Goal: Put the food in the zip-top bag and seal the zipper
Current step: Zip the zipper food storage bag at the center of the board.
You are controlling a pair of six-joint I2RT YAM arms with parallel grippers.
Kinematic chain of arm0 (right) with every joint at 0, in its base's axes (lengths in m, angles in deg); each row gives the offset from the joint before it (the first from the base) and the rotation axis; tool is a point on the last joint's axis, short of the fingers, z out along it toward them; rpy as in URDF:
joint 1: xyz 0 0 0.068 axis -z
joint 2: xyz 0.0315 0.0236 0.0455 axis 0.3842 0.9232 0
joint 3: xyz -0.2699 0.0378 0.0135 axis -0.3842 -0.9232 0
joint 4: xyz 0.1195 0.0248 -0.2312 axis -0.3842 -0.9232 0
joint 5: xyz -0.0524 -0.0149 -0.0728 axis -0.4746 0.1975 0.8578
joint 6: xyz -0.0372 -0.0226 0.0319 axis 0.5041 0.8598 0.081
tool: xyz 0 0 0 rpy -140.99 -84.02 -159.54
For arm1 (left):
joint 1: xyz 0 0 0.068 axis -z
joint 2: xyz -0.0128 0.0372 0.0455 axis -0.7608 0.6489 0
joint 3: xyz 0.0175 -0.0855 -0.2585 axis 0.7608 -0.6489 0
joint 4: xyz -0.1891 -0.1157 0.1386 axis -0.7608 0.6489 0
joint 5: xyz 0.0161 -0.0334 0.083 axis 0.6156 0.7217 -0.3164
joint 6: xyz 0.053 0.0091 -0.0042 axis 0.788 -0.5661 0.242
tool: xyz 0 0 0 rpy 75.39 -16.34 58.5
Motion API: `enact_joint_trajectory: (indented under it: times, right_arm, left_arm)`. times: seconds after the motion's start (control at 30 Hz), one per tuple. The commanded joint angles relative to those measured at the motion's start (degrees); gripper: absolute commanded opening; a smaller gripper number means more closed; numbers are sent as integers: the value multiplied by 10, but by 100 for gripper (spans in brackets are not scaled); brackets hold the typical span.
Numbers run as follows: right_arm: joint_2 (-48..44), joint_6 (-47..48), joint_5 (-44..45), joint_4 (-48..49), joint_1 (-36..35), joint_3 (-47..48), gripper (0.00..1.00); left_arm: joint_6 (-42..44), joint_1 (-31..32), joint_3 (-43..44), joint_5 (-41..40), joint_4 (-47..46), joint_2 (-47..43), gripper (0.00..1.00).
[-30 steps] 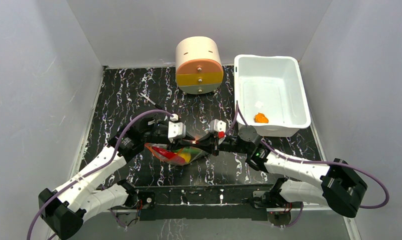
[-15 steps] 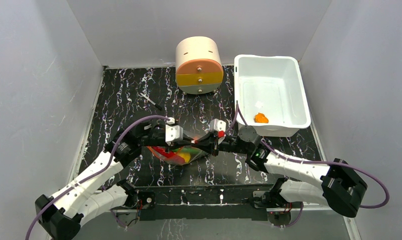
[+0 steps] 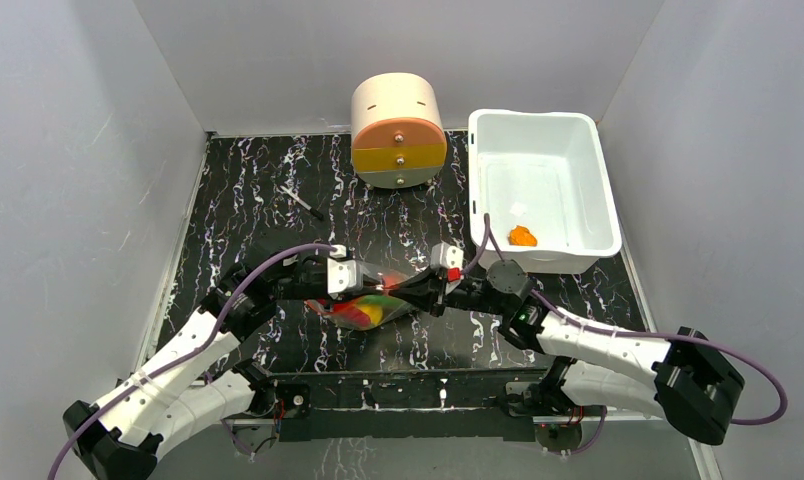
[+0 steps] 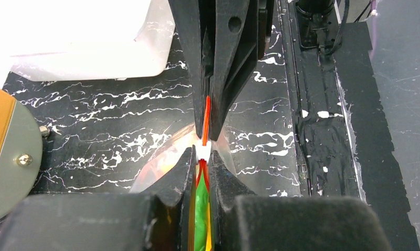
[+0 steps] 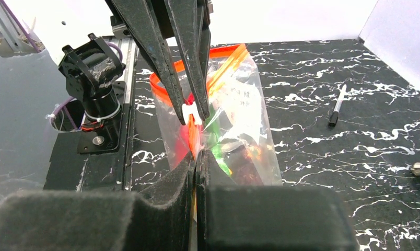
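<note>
Both grippers are pinched on the orange-red zipper strip [image 4: 206, 117] of the small clear crinkly bag [image 3: 400, 300] of toy food [image 3: 363, 312], lower centre of the overhead frame: left gripper [image 4: 200, 157] at the white slider [image 5: 189, 111], right gripper [image 5: 196, 159] just beside. I'd anchor with your right and drag the left toward frame left. The black marble tabletop [image 3: 238, 200] looks open there, and the white plastic tub [image 3: 538, 170] is well apart, upper right.

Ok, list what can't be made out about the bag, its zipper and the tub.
1. How far the zipper is sealed: top view, the left gripper and right gripper cover most of it; wrist views show only the stretch between them and some beyond the left gripper.
2. Which food fills the zip-top bag: right wrist view, crinkled plastic blurs it.
3. What the orange piece in the tub is: top view, too small.
</note>
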Motion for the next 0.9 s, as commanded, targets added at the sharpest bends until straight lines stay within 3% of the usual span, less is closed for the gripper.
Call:
enact_joint_trajectory:
  times: [0.0, 0.2, 0.3, 0.37, 0.53, 0.87]
  right_arm:
    - [-44, 5, 19, 29, 10, -10, 0]
    - [-63, -2, -26, 16, 36, -17, 3]
    - [-57, 5, -59, -18, 36, 7, 28]
    - [-45, 10, -75, -24, 35, 16, 34]
    - [-14, 16, -112, -16, 33, 35, 35]
    - [5, 17, -83, -1, 23, 59, 29]
  left_arm:
    - [25, -4, 17, -34, 50, -16, 0]
    - [0, -4, 24, -1, 32, -13, 0]
    - [-17, -4, 23, 17, 5, -4, 0]
    - [-23, -4, 13, 17, -14, -3, 0]
    - [-29, -4, 3, 19, -33, 10, 0]
    - [-25, -4, -3, 15, -18, 6, 0]
